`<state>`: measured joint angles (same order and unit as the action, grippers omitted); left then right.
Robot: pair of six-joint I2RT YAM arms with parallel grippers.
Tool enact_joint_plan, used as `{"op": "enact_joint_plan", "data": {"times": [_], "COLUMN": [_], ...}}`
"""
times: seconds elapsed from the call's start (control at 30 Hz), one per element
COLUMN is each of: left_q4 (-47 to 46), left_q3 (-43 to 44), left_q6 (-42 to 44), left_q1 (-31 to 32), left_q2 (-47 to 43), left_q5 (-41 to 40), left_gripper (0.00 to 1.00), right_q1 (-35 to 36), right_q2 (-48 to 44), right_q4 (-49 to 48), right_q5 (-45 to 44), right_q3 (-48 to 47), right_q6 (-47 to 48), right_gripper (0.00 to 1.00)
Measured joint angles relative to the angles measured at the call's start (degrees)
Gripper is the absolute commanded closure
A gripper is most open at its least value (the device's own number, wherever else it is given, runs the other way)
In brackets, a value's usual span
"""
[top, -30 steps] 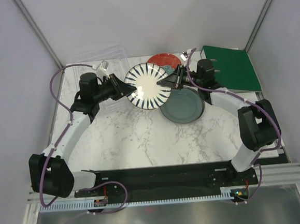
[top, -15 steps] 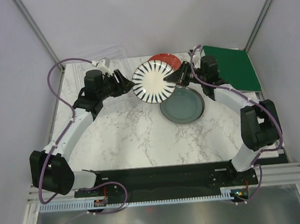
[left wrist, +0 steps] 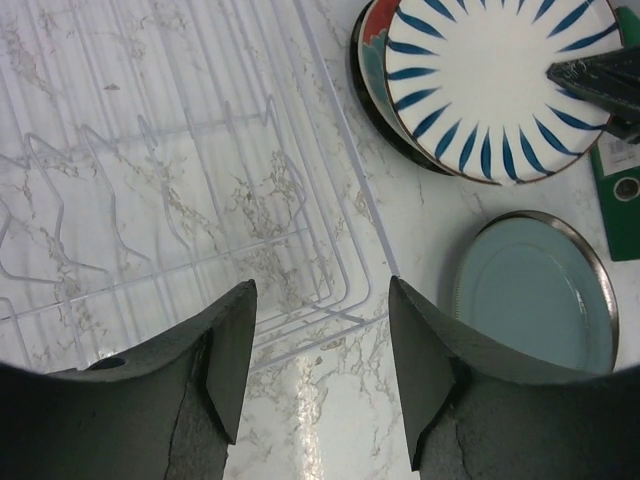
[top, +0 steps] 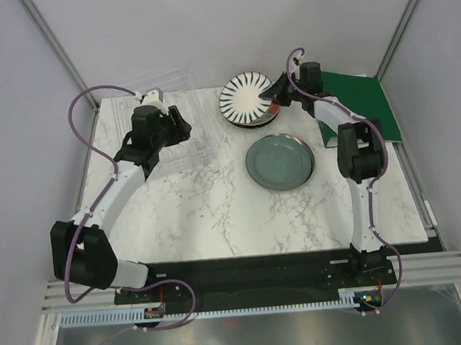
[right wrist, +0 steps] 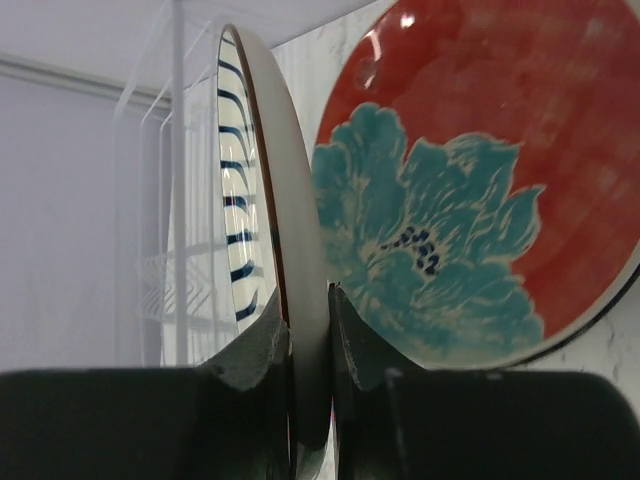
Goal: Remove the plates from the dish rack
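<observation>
Moved back: striped plate (top: 246, 99) over red plate (right wrist: 480, 200).

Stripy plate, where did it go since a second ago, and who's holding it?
The right hand carried the striped plate from the middle to the far side, over the red plate, and still pinches its rim. The left hand let go and swung back over the dish rack, open. The teal plate, the red plate and the green binder stayed put.
</observation>
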<state>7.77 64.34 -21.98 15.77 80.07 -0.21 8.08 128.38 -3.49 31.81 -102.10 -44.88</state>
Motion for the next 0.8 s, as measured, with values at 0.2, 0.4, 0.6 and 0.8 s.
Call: {"op": "enact_joint_plan", "data": {"times": [0.2,0.4,0.6,0.8], "left_q4": [0.72,0.66,0.63,0.66], "left_q3": [-0.96,-1.66,-1.77,-1.95], "left_q6": [0.46,0.94,1.66,1.97], "left_q1": [0.00,0.00,0.00,0.00], "left_q2": [1.97,1.97,1.51,0.13], "left_q5": [-1.14,-1.36,-1.46,-1.46], "left_gripper": [0.39,0.38,0.38,0.39], "right_q1": [-0.26,-0.70,-1.49,-2.19], "right_q2": [15.30,18.84,20.92,21.59], "right_q4": [6.25,8.20,8.76,8.96], "right_q5": [-1.57,-1.29,-2.16,-2.56], "right_q3": [-16.92,-23.23,-25.35,-25.33], "right_q6": [-0.33,-0.92,-1.42,-1.84], "right_gripper": [1.00,1.00,0.96,0.55]}}
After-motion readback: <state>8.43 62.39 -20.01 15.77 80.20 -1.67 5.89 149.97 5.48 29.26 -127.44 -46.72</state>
